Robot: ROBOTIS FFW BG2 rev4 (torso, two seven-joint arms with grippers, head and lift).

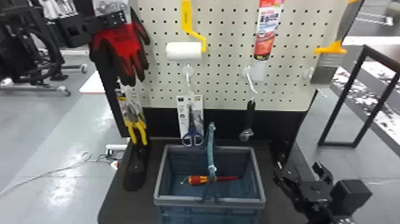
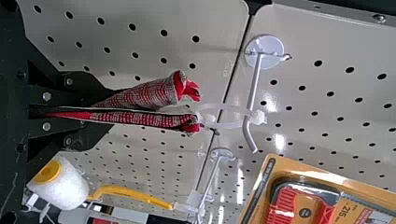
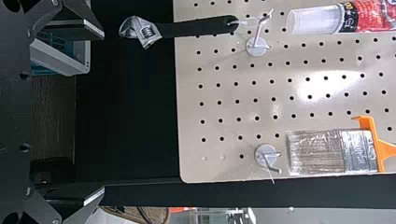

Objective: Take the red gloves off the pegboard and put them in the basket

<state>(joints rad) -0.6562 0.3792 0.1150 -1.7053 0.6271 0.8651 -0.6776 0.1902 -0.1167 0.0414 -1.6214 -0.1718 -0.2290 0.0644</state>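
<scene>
Unhooking stage: left end effector pinching red gloves, right end effector spread. Next, gotta slide that tie off the hook.

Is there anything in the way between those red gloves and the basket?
Yes. The white tie on the red gloves loops round a hook. Pliers hang below the gloves, and the handle of the basket stands upright across its opening.
</scene>
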